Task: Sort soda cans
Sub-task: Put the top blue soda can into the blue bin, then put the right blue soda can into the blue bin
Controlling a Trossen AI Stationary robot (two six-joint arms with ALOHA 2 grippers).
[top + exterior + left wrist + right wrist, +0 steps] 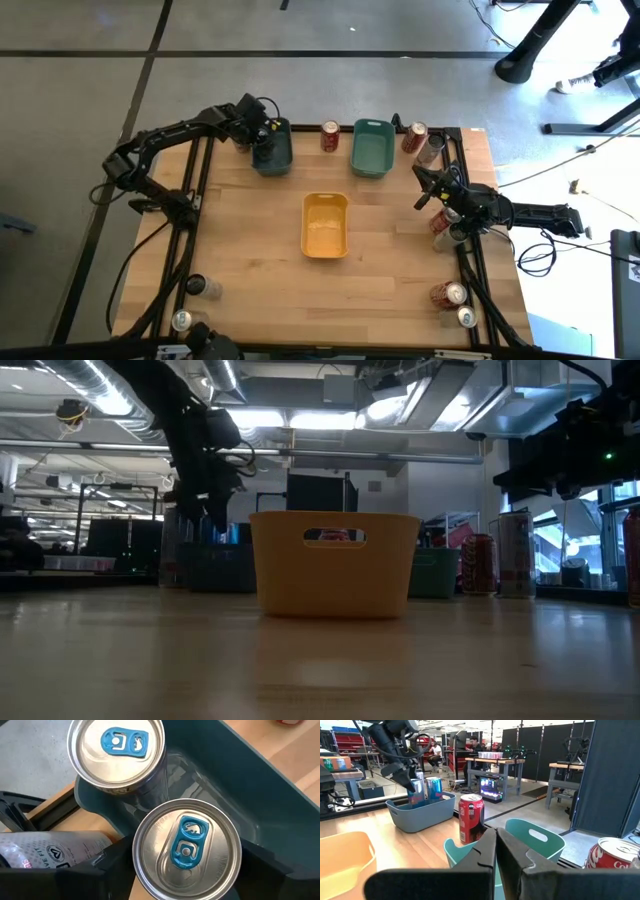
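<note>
Silver can tops fill the left wrist view: 2 soda cans stand upright side by side inside the blue-grey bin at the table's far left. The near can, with a blue pull tab, sits between the left gripper's dark fingers. The fingers flank it on both sides, but whether they are pressing on it or have let go cannot be told. The second can stands just beside it, against the bin's end wall.

Seen from above, the left arm reaches over that bin, while the right gripper waits over the table's right side with its fingers pressed together, holding nothing. A yellow bin sits at the centre and a teal bin at the far edge, with a red can standing between the 2 far bins. More cans wait along the right edge and at the near corners.

The step in hand looks like setting this can down in the blue-grey bin. The next move likely calls for fingers well clear of the can, then a straight lift, so that neither upright can is knocked over.
</note>
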